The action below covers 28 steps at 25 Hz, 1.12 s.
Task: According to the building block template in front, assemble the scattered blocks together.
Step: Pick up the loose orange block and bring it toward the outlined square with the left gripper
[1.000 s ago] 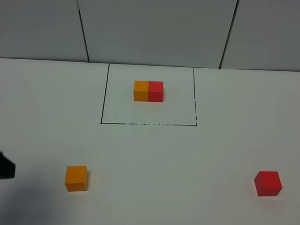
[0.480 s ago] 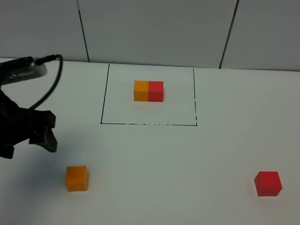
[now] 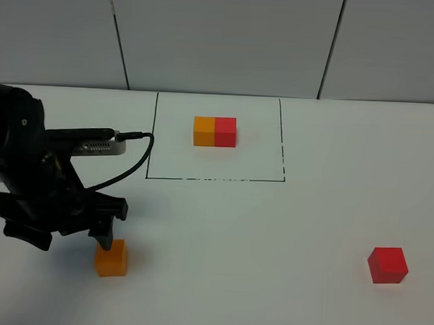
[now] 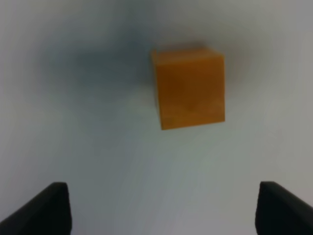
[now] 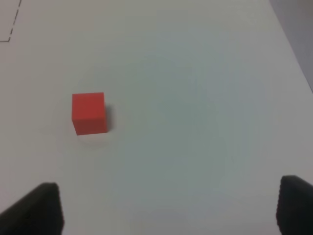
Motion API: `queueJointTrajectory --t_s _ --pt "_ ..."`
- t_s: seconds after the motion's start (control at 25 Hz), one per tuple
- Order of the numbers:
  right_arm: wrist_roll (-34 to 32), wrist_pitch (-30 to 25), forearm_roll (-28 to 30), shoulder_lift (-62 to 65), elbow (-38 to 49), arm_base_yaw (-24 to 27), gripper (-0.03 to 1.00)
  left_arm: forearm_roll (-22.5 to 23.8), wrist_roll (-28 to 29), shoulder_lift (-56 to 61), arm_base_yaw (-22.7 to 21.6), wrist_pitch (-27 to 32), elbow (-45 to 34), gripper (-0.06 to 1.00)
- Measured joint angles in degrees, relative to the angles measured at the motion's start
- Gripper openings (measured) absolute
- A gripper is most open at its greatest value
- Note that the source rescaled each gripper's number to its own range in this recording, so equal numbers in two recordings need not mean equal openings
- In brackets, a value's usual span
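- Left wrist view: the left gripper [image 4: 165, 209] stood released, its two dark fingertips [image 4: 51, 208] spread wide with only bare table between them.
- The orange cube [image 4: 190, 88] lay on the table ahead of those fingertips, apart from both and touched by neither. It was roughly in line with the gap between them and slightly closer to one finger's line than to the other's. The cube looked a little blurred.
- In the exterior high view the left arm hung low over the near left part of the white table [image 3: 271, 237]. The orange cube [image 3: 111, 257] sat just beside and below its nearest dark finger, and it rested flat on the surface.
- Right wrist view: the right gripper [image 5: 168, 208] was likewise slack and open, with nothing in its grasp.
- The red cube [image 5: 89, 112] lay on the table well ahead of it, off toward one finger's side and clear of both fingertips.
- In the exterior high view the red cube [image 3: 387, 265] sat alone at the near right, well apart from the orange one. The right gripper itself was out of that view.
- The thin black rectangle [image 3: 152, 134] drawn at the far middle of the table enclosed the building block template [image 3: 215, 131]. This was an orange half and a red half joined side by side, orange on the left, lying in the rectangle's far part and touching none of its lines.
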<state>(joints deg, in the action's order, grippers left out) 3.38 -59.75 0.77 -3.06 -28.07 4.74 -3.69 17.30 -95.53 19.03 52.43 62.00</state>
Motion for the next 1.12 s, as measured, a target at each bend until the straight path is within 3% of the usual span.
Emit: queueJointTrajectory --t_s 0.4,0.8,1.12 --pt "0.0 0.0 0.0 0.0 0.0 0.0 0.75 -1.9 0.7 -3.0 0.0 -4.2 0.1 0.76" --pt "0.0 0.0 0.0 0.0 0.0 0.0 0.75 -2.4 0.7 -9.0 0.0 -4.3 0.1 0.75" --pt "0.0 0.0 0.0 0.0 0.0 0.0 0.75 -2.8 0.7 -10.5 3.6 -9.4 0.2 0.75"
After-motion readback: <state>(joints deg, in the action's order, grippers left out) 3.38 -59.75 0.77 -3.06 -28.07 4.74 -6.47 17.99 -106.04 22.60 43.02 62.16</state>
